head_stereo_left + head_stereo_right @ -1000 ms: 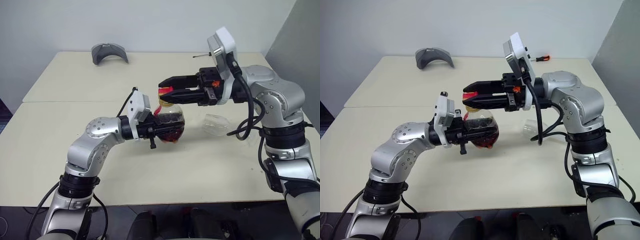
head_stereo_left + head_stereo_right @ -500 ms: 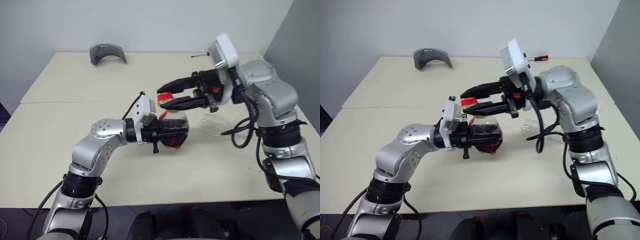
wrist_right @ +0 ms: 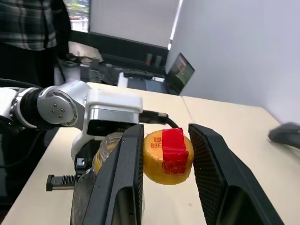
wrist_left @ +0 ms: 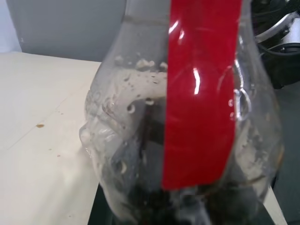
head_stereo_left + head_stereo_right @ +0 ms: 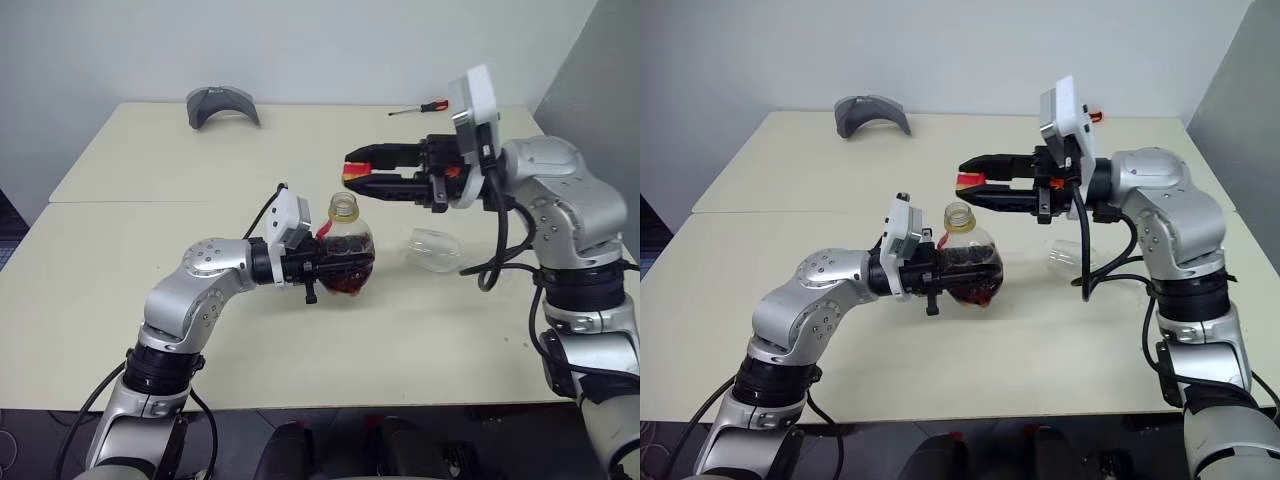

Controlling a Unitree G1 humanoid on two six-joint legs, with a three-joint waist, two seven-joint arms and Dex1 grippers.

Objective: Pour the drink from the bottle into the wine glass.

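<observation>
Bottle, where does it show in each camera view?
Left eye: bottle near centre, held in the left gripper.
Right eye: bottle near centre.
Left wrist: bottle close up, red strip facing.
Right wrist: open neck beside the yellow cap.
Shared landmark: the table.

The yellow-orange cap (image 3: 167,161) carries a small red printed mark beside its strip of red tape, but the characters are too small to make out. The red strip label (image 4: 201,89) on the bottle (image 5: 345,262) is plain, with no lettering. No other text or numbers can be read.
</observation>
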